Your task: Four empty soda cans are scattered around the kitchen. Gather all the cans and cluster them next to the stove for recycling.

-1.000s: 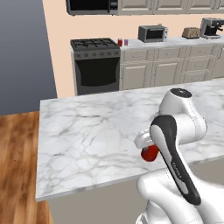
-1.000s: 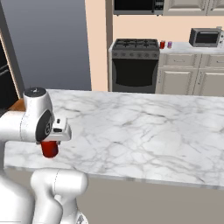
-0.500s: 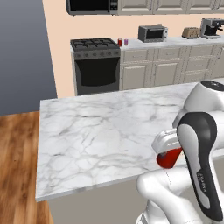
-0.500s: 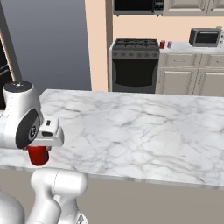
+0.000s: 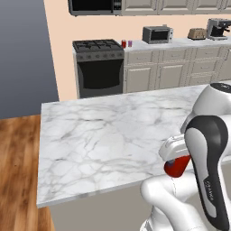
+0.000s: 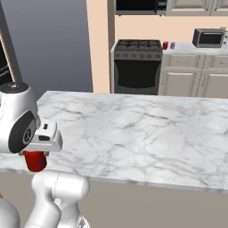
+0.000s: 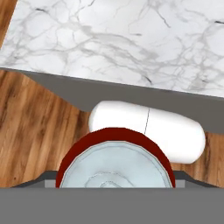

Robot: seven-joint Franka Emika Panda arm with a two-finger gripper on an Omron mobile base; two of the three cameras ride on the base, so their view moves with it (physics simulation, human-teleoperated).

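A: Where's the red can [image 7: 114, 162]?
B: Clamped in the pincer [image 6: 35, 159] at the marble worktop's [image 5: 103, 131] near edge; hand view shows its silver top.
A: And the base views?
B: Two more cans [image 5: 126, 43] beside the stove [image 5: 98, 65].

Polished grey-veined white marble tops the bench [image 5: 99, 131]. The floor [image 5: 18, 158] is warm wood planking. The red soda can [image 7: 114, 162] has a brushed silver metal top.

Far counter [image 5: 180, 43]: two cans [image 5: 127, 43], toaster oven [image 5: 157, 34]
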